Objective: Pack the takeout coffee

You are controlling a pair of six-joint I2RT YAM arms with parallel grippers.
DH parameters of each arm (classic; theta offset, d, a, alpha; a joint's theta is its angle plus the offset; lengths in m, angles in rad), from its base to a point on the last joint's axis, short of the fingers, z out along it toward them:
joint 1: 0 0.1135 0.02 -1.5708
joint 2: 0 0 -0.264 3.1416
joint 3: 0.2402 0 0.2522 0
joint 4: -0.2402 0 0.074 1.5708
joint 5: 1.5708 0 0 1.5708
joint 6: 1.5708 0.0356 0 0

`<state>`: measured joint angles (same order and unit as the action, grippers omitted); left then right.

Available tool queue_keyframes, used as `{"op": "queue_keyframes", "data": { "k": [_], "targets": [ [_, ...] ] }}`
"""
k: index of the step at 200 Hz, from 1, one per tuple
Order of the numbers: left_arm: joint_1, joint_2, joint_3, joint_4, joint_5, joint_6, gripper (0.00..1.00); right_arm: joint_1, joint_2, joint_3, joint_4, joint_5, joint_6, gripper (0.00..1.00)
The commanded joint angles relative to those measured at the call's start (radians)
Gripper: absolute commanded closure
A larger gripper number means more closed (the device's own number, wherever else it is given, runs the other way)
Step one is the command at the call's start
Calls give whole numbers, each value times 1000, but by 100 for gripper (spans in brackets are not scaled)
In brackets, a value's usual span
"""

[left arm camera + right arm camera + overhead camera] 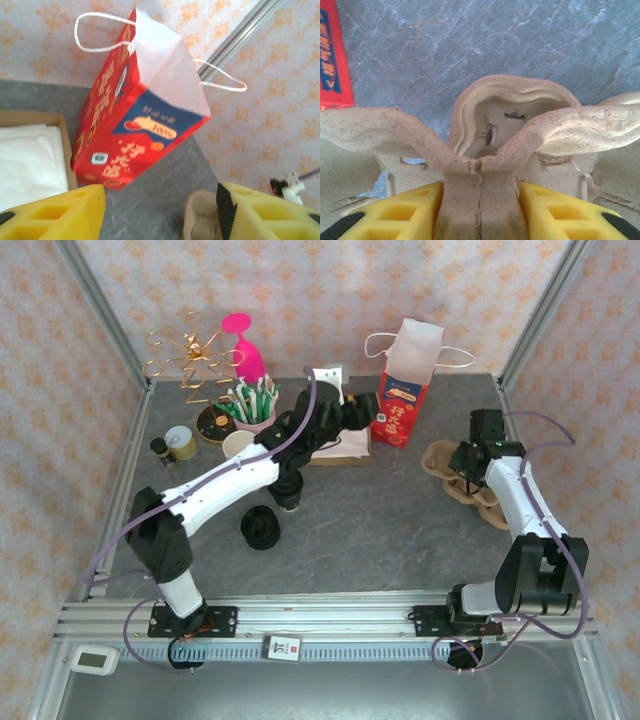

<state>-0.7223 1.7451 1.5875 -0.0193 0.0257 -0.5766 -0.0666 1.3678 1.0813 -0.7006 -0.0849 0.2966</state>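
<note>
Right claw (480,202): yellow fingers (395,212) pressed against both sides of the central ridge of the moulded-pulp cup carrier (510,115), gripping it. The carrier is held above the grey surface (520,40), at its right side. Left claw (160,215): fingers (50,212) spread wide, nothing between them, facing the red-and-white paper bag (135,130). The bag stands upright toward the rear, just beside a shallow cardboard tray (30,117) of white napkins (25,160).

Grey marbled bench (390,530), loaded.
Red paper bag (400,410) upright (handles up); pulp carrier (437,454) right of it, napkin box (355,447) left.
</note>
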Motion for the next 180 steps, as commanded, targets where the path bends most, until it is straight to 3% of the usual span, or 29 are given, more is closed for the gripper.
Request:
{"op": "queue_keyframes", "data": {
  "k": [1,83,114,180],
  "targets": [
    [18,92,116,19,-14,-4,35,-2,-32,23,11,-47,-16,58],
    [46,524,685,-238,-62,17,34,-2,-45,9,35,-60,-29,58],
    [59,572,715,-192,-63,-3,38,-2,-41,7,42,-72,-32,59],
    [64,570,716,-200,-29,-4,60,-2,-60,12,38,-82,-29,59]
  ]
}}
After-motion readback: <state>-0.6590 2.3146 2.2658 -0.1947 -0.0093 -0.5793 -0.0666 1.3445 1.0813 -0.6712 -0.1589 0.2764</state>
